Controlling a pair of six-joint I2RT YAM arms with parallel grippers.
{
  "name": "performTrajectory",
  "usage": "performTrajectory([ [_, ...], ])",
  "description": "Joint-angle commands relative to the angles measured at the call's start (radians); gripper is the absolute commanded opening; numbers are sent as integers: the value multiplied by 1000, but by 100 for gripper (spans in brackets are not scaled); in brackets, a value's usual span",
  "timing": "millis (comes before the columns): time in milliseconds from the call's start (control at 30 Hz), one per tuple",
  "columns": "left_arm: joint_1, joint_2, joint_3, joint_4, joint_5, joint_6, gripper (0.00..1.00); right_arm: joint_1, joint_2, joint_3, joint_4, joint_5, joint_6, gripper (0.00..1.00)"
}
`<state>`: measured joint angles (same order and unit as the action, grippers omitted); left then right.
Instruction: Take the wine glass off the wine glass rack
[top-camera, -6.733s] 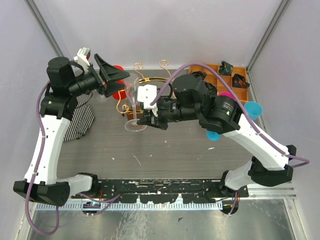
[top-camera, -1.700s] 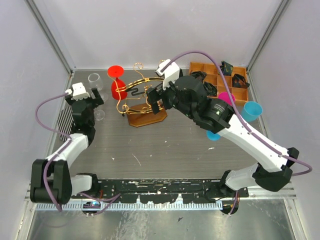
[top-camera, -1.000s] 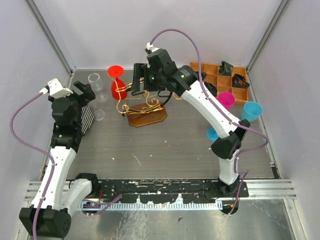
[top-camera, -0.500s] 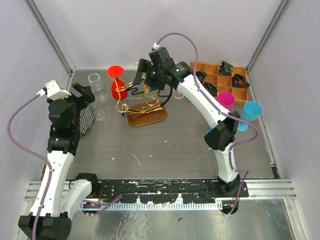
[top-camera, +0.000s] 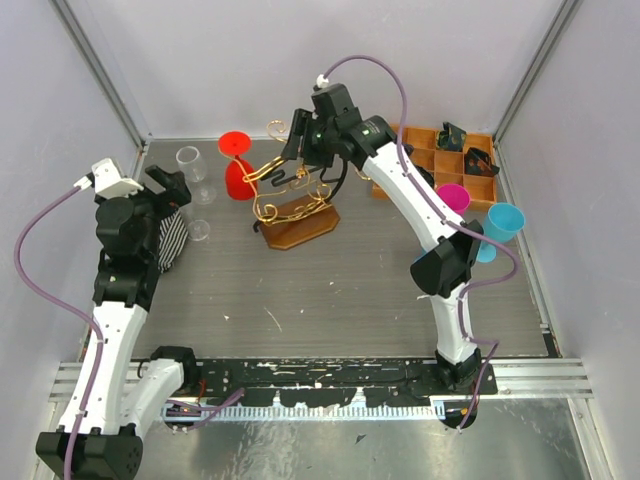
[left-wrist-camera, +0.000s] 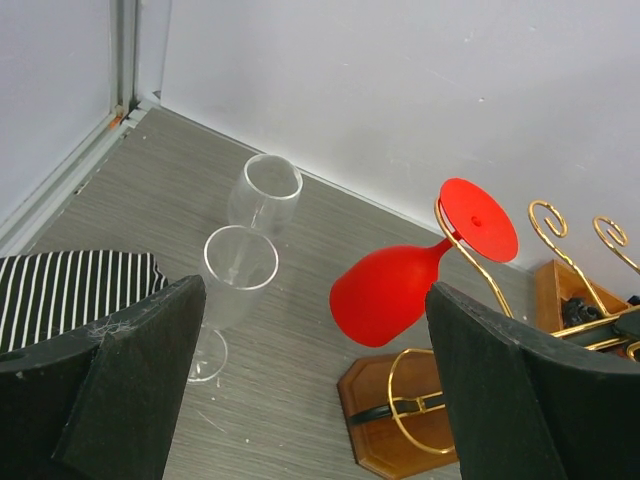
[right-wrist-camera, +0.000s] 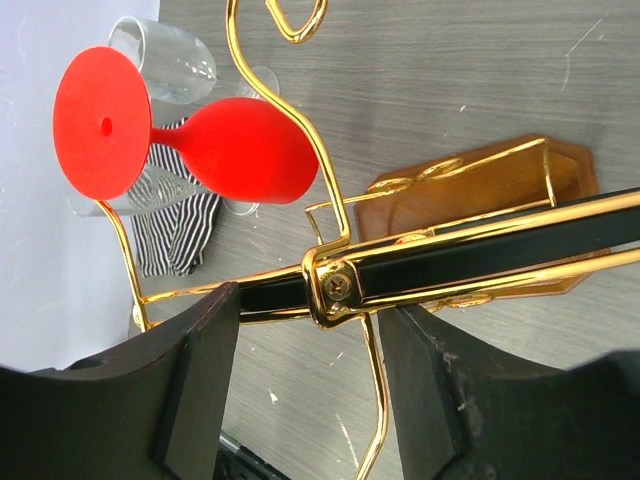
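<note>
The red wine glass (top-camera: 238, 178) hangs by its foot from the left end of the wine glass rack (top-camera: 290, 197), bowl toward the table. In the left wrist view the wine glass (left-wrist-camera: 385, 295) is ahead and to the right, and the rack's wooden base (left-wrist-camera: 385, 402) lies below it. My right gripper (top-camera: 298, 158) is at the top of the rack. Seen from the right wrist, it (right-wrist-camera: 310, 340) straddles a gold wire just under the black band (right-wrist-camera: 480, 258), with a gap on the left side only. My left gripper (top-camera: 165, 190) stands wide open and holds nothing.
Two clear glasses (top-camera: 190, 160) (top-camera: 200, 230) stand left of the rack. A striped cloth (top-camera: 172, 242) lies by the left gripper. At the back right is a compartmented wooden tray (top-camera: 440, 160), with a pink cup (top-camera: 452, 198) and a blue cup (top-camera: 503, 220) nearby.
My right gripper's fingers have opened and are now around the rack's wire. The rack's base has swung and shifted a little to the right. The left arm has stayed still over the last half second.
</note>
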<state>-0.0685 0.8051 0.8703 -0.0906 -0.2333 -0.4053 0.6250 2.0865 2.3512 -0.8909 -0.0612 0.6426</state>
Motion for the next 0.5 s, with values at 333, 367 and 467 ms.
performTrajectory([
  [333,-4,-15,54,-28,25,5,98,-230,-27,51,-45,-36,-385,64],
  [367,-4,-15,58,-31,25,6,98,-241,-25,52,-48,-43,-410,65],
  [467,-4,-18,61,-37,25,9,98,-269,-20,63,-59,-42,-473,68],
])
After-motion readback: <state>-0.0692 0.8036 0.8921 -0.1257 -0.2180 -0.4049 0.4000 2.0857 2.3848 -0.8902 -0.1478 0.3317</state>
